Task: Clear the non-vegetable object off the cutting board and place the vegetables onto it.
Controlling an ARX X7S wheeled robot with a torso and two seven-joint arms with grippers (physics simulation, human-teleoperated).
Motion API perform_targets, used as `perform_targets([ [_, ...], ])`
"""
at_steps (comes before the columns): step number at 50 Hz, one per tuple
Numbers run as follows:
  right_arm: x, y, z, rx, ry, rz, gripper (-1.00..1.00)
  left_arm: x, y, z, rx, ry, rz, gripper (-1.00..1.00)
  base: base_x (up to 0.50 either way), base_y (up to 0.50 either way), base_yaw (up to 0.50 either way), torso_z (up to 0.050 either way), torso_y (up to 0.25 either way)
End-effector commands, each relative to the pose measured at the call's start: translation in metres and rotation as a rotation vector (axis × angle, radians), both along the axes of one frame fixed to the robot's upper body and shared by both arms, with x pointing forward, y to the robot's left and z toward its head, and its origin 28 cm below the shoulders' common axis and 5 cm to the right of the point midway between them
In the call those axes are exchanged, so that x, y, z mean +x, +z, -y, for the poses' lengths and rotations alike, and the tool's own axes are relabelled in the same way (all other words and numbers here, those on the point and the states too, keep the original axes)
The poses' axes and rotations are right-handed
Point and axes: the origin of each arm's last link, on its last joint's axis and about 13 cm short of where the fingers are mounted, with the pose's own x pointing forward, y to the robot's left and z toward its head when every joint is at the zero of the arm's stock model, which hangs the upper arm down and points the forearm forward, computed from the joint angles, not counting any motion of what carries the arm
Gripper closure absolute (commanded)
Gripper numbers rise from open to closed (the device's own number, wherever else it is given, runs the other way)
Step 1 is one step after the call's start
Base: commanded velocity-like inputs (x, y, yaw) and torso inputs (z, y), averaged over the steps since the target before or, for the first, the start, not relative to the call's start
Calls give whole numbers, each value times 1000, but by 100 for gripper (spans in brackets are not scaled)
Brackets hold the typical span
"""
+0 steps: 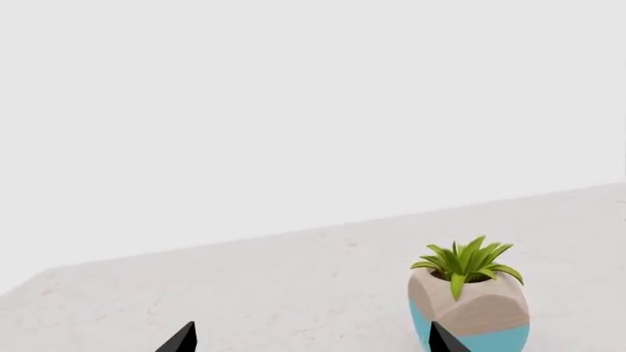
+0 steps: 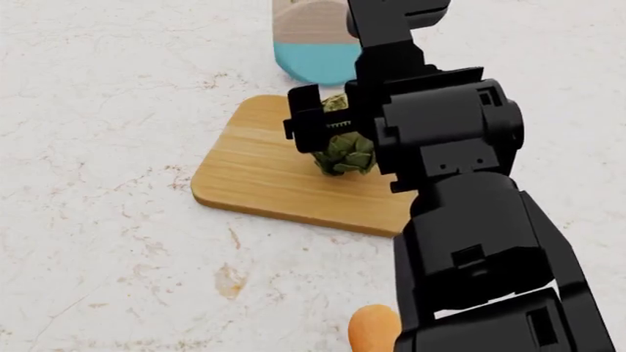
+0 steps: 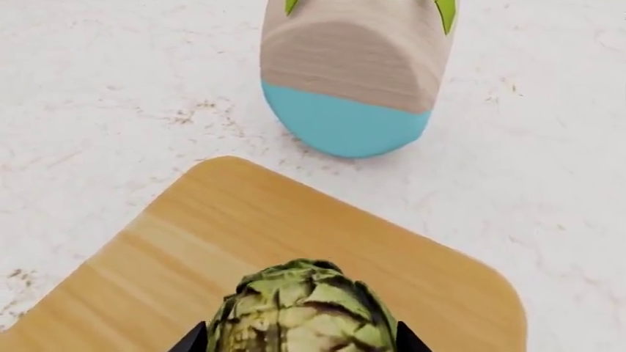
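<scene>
The artichoke (image 3: 305, 308) sits on the cutting board (image 3: 196, 249) directly between the right gripper's (image 3: 298, 339) jaws, which flank it; grip unconfirmed

Black right gripper (image 2: 338, 136) lowered over the green artichoke (image 2: 344, 152) on the cutting board (image 2: 264, 176), fingers flanking it, planter (image 2: 313, 44) beyond the fingertips, squash (image 2: 374, 330) nearer the robot.

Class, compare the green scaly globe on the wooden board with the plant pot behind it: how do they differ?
The globe is olive-green with overlapping scales; the pot is smooth, beige above a teal base. The globe sits on the board, flanked by the right gripper; the pot stands on the table, untouched. Both are rounded.
</scene>
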Motion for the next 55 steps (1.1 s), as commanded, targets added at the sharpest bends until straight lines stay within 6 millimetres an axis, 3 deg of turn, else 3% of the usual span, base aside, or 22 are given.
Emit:
perform_targets([
  [1,0,24,3,-21,26,43,100,-6,6,-2,-7,-4,17,-100,0,0,0,0,0],
  [13,-1,56,3,-47,47,123,100,-8,8,0,-13,-9,28,-100,0,0,0,0,0],
  [28,-5,71,40,-57,-76,140,100,-11,16,5,-8,-33,46,-100,0,0,0,0,0],
  [55,-14,55,109,-30,-319,101,100,-12,26,12,-10,-66,71,-100,0,0,0,0,0],
])
